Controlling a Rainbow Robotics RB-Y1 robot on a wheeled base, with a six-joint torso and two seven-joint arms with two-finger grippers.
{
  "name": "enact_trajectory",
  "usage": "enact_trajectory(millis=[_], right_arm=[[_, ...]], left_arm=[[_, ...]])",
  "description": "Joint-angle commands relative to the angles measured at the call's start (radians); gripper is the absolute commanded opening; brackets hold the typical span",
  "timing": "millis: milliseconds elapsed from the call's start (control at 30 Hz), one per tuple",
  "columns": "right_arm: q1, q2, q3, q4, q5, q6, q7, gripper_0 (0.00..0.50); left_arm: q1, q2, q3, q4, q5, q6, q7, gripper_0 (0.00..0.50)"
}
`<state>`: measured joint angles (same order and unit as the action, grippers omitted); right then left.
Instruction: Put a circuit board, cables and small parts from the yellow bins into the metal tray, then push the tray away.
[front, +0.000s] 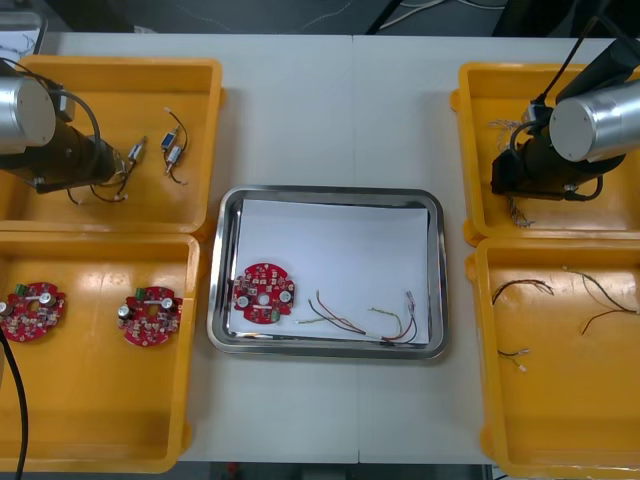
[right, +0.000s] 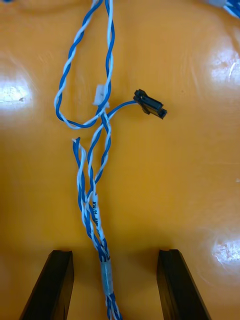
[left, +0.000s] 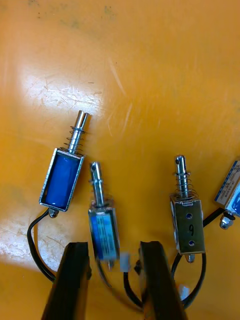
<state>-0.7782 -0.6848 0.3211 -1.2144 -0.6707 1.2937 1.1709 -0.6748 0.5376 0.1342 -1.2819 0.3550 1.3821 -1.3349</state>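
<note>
In the far left yellow bin (front: 200, 75) my left gripper (front: 116, 166) is down among the small metal parts (front: 174, 148). In the left wrist view the left gripper (left: 115, 272) is open, its fingers narrowed around the wired end of one small metal part (left: 103, 227), with others (left: 187, 215) lying beside it. My right gripper (front: 503, 183) is low in the far right yellow bin (front: 470, 110). There the right gripper (right: 114, 287) stands open astride a twisted blue and white cable (right: 94, 212). The metal tray (front: 228, 210), white inside, holds a red circuit board (front: 263, 293) and red and yellow cables (front: 390, 322).
The near left yellow bin (front: 190, 400) holds two more red circuit boards (front: 32, 310), (front: 150, 316). Thin dark cables (front: 522, 289) lie in the near right yellow bin (front: 482, 400). A black plug (right: 150, 104) ends one blue and white cable strand.
</note>
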Motion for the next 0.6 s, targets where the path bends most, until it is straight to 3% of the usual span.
enact_trajectory(millis=[33,67,100,133,167,200,233,267,300,600], right_arm=[[-0.02,0.022,0.029,0.012,0.008,-0.01,0.016,0.456],[-0.02,0.022,0.029,0.012,0.006,-0.01,0.016,0.44],[-0.02,0.022,0.032,0.012,0.005,-0.007,0.016,0.362],[-0.02,0.021,0.032,0.012,0.005,-0.005,0.016,0.333],[-0.02,0.021,0.035,0.012,0.005,-0.002,0.016,0.255],[-0.02,0.021,0.035,0.012,0.005,-0.001,0.016,0.211],[-0.02,0.022,0.035,0.012,0.005,0.004,0.016,0.211],[-0.018,0.021,0.036,0.012,0.005,0.007,0.016,0.029],[-0.018,0.021,0.036,0.012,0.005,0.009,0.016,0.0],[-0.02,0.016,0.035,0.012,-0.003,0.01,0.03,0.0]], left_arm=[[0.011,-0.004,-0.007,-0.01,0.012,-0.011,-0.101,0.384],[0.011,-0.004,-0.005,-0.013,0.013,-0.009,-0.099,0.393],[0.011,-0.005,-0.001,-0.019,0.018,-0.003,-0.099,0.405],[0.011,-0.004,0.002,-0.022,0.019,0.002,-0.099,0.407],[0.011,-0.004,0.008,-0.033,0.021,0.014,-0.099,0.417],[0.011,-0.004,0.013,-0.037,0.022,0.02,-0.099,0.419],[0.011,-0.004,0.024,-0.048,0.025,0.034,-0.096,0.419],[0.011,-0.004,0.033,-0.057,0.027,0.041,-0.096,0.419],[0.011,-0.004,0.044,-0.063,0.027,0.049,-0.096,0.42],[0.003,-0.002,0.062,-0.066,0.007,0.051,-0.076,0.415]])
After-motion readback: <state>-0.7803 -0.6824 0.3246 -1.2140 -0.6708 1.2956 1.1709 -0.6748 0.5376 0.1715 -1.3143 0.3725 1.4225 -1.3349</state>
